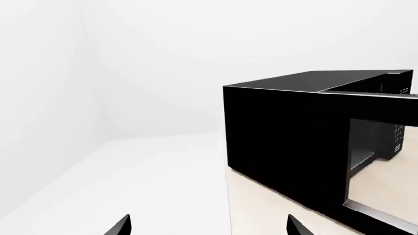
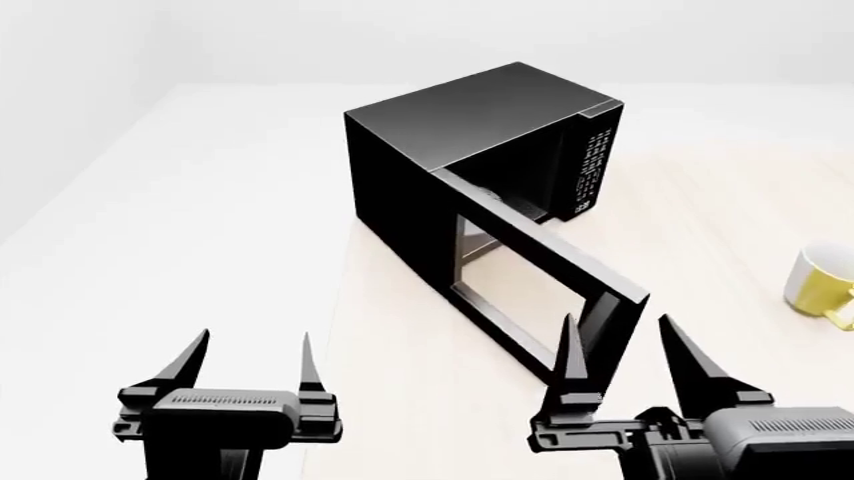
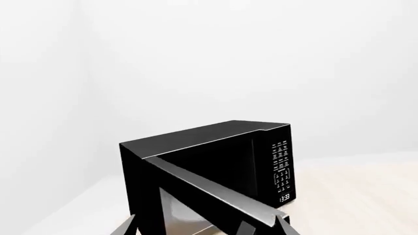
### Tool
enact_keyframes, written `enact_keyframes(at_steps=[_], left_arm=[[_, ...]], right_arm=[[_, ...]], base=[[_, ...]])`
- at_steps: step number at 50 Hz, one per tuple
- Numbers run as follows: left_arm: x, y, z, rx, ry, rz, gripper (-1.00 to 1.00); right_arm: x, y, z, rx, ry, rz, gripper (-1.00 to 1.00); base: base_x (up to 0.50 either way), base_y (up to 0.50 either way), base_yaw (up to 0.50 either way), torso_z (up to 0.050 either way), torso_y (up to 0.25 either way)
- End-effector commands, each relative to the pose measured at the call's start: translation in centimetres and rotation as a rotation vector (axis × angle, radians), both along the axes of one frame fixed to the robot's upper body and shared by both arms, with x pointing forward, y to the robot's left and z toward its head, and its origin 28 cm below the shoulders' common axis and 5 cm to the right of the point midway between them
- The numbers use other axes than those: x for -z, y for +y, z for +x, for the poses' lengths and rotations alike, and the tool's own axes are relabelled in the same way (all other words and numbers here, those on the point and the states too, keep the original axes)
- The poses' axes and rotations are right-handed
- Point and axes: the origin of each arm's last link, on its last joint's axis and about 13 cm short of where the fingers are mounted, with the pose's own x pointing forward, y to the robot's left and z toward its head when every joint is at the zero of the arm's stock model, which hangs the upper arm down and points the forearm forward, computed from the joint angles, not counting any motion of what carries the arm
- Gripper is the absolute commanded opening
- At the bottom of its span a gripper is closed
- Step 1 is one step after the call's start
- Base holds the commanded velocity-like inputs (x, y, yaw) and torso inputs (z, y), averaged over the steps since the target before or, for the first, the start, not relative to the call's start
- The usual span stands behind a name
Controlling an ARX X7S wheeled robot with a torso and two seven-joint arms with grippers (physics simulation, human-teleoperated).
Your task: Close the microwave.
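Head view, read from the left: the left gripper (image 2: 254,362) hangs low over the white floor just off the table's left edge, its two black fingers spread apart with nothing between them. Further right, the pale wooden table (image 2: 400,380) carries the microwave (image 2: 441,130), a black box set at an angle toward the far left part of the tabletop. Its windowed door (image 2: 534,285) stands wide open, swung out toward the robot, and the white-marked button panel (image 2: 597,160) shows on the right end of the front face. The right gripper (image 2: 621,350) sits just at the free edge of that door, one finger in front of it and the other to its right; the fingers are parted and clasp nothing. At the far right a yellow mug (image 2: 817,283) stands on the table, well apart from the microwave. The left wrist view looks along the microwave's dark side wall and open door frame, and the right wrist view shows the door's top edge running toward the camera, with the panel display lit.
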Motion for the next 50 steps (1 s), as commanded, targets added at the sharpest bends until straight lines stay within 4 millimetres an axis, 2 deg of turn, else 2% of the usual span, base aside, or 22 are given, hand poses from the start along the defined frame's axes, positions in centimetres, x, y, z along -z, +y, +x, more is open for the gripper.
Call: enact_keyframes(at_steps=[1,17,30,50], left_arm=[[0.0,0.0,0.0,-0.002,0.001,0.002,1.00],[0.2,-0.1,0.2,0.004,0.006,0.002,1.00],[0.2,-0.1,0.1,0.000,0.006,0.004,1.00],[0.1,-0.1,0.2,0.003,0.008,0.004,1.00]], right_arm=[[-0.5,-0.1,-0.1,0.015,-0.003,0.004,1.00],[-3.3,-0.2,-1.3,0.068,-0.037,-0.039,1.00],[-5.4,-0.5,-0.9,0.087,-0.066,-0.082,1.00],[-7.1,-0.8,-0.8,0.080,-0.104,-0.088,1.00]], base=[[0.50,0.00,0.00,0.000,0.000],[0.06,0.00,0.00,0.000,0.000],[0.00,0.00,0.00,0.000,0.000],[0.04,0.00,0.00,0.000,0.000]])
